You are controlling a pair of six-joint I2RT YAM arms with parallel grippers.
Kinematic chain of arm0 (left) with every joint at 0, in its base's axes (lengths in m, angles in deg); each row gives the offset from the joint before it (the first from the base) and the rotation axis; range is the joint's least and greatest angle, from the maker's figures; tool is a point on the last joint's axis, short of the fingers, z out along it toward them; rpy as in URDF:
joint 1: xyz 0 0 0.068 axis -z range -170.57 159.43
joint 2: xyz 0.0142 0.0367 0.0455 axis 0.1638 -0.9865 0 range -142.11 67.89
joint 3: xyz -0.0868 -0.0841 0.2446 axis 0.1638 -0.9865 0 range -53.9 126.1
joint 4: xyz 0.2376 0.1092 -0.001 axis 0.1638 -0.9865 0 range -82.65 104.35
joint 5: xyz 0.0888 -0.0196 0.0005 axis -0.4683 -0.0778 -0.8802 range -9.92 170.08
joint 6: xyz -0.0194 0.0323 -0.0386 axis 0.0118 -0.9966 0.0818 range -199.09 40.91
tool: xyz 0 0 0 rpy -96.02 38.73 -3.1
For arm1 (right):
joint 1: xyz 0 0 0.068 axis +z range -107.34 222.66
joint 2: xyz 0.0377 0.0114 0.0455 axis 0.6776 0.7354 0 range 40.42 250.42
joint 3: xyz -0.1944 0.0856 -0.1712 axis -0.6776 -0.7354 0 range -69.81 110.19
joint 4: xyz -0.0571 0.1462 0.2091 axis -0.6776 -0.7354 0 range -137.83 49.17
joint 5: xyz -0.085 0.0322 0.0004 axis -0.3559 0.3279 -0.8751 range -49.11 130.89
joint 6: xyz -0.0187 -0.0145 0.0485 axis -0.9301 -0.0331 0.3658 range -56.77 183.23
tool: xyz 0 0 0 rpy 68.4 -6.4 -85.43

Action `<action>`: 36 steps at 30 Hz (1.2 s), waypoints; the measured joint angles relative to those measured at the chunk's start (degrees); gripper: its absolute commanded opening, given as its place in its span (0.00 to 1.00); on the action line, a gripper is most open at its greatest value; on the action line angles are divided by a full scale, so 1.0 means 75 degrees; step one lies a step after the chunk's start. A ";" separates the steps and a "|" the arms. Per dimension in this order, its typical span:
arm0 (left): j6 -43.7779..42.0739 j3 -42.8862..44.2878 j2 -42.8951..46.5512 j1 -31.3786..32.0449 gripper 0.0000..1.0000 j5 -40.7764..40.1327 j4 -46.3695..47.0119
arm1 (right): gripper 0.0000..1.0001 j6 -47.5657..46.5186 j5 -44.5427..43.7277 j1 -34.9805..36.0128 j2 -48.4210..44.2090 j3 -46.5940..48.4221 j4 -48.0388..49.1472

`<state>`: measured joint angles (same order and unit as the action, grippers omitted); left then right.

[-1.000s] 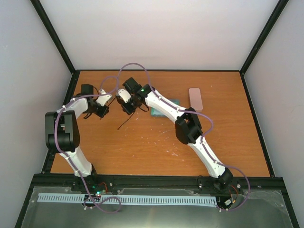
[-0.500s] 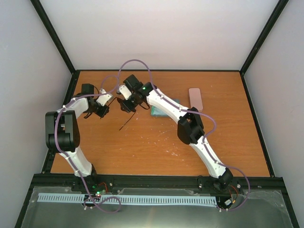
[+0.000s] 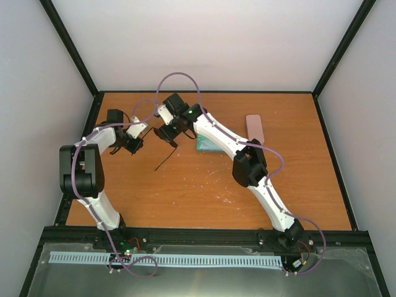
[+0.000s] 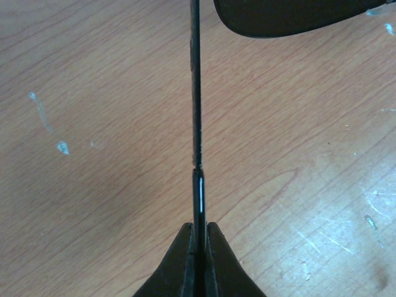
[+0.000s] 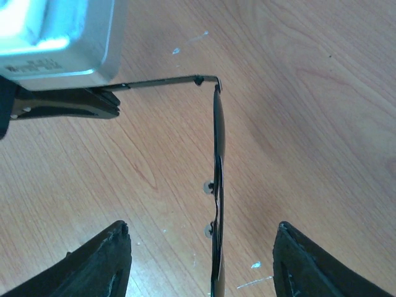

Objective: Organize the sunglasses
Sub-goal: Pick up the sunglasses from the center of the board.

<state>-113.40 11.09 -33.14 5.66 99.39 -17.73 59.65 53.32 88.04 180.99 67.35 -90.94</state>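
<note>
The black sunglasses hang just above the wooden table between my two grippers, their front seen edge-on in the right wrist view. My left gripper is shut on one thin black arm of the pair, and a dark lens shows beyond it. My right gripper stands open around the front, with its fingers well clear on both sides. From above, the other arm of the pair slants down toward the table below the right gripper and to the right of the left gripper.
A pink oblong case lies at the back right of the table. A light-blue cloth lies partly under the right arm's forearm. Black frame rails run along the table's edges.
My right gripper has opened off the sunglasses' front and drawn slightly toward the back of the table. The left gripper keeps its hold on the arm.
</note>
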 measured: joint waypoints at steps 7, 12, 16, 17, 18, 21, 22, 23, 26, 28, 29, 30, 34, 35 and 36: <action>0.0023 0.0032 0.0000 0.0169 0.01 0.0111 -0.0140 | 0.48 0.0015 0.0070 0.0000 0.0108 0.0125 -0.0070; 0.0044 0.0146 0.0003 0.0312 0.01 0.0154 -0.0166 | 0.48 0.0017 0.0087 -0.0003 0.0356 0.0102 -0.0178; 0.0044 0.0274 0.0003 0.0344 0.01 0.0189 -0.0192 | 0.37 0.0003 0.0085 -0.0006 0.0396 -0.0026 -0.0224; 0.0044 0.0315 0.0003 0.0344 0.01 0.0204 -0.0192 | 0.32 0.0003 0.0087 -0.0006 0.0396 -0.0055 -0.0236; 0.0044 0.0350 0.0003 0.0344 0.01 0.0207 -0.0198 | 0.28 -0.0038 0.0082 -0.0006 0.0402 -0.0067 -0.0245; 0.0044 0.0437 0.0003 0.0356 0.01 0.0207 -0.0198 | 0.30 -0.0023 0.0052 -0.0006 0.0408 -0.0087 -0.0277; 0.0044 0.0443 0.0003 0.0367 0.01 0.0207 -0.0192 | 0.31 -0.0020 0.0041 -0.0006 0.0408 -0.0087 -0.0280; 0.0041 0.0443 0.0003 0.0370 0.01 0.0201 -0.0198 | 0.32 -0.0023 0.0023 -0.0009 0.0405 -0.0087 -0.0277; 0.0038 0.0443 0.0003 0.0385 0.01 0.0198 -0.0204 | 0.36 -0.0003 0.0003 -0.0026 0.0405 -0.0090 -0.0277; 0.0038 0.0437 0.0003 0.0396 0.01 0.0195 -0.0201 | 0.41 0.0023 0.0006 -0.0052 0.0408 -0.0087 -0.0271; 0.0038 0.0425 0.0006 0.0399 0.01 0.0189 -0.0198 | 0.41 0.0035 0.0009 -0.0076 0.0408 -0.0090 -0.0265; 0.0038 0.0414 0.0009 0.0402 0.01 0.0189 -0.0198 | 0.39 0.0064 0.0015 -0.0102 0.0408 -0.0087 -0.0256; 0.0035 0.0335 0.0017 0.0428 0.01 0.0166 -0.0195 | 0.32 0.0140 0.0055 -0.0251 0.0408 -0.0087 -0.0227; 0.0035 0.0312 0.0023 0.0440 0.01 0.0163 -0.0195 | 0.27 0.0175 0.0061 -0.0297 0.0405 -0.0087 -0.0227; 0.0035 0.0294 0.0038 0.0458 0.01 0.0157 -0.0195 | 0.25 0.0187 0.0067 -0.0318 0.0405 -0.0087 -0.0224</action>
<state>-113.14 13.30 -32.86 9.09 100.57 -19.19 61.05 53.82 85.66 184.03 66.70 -92.62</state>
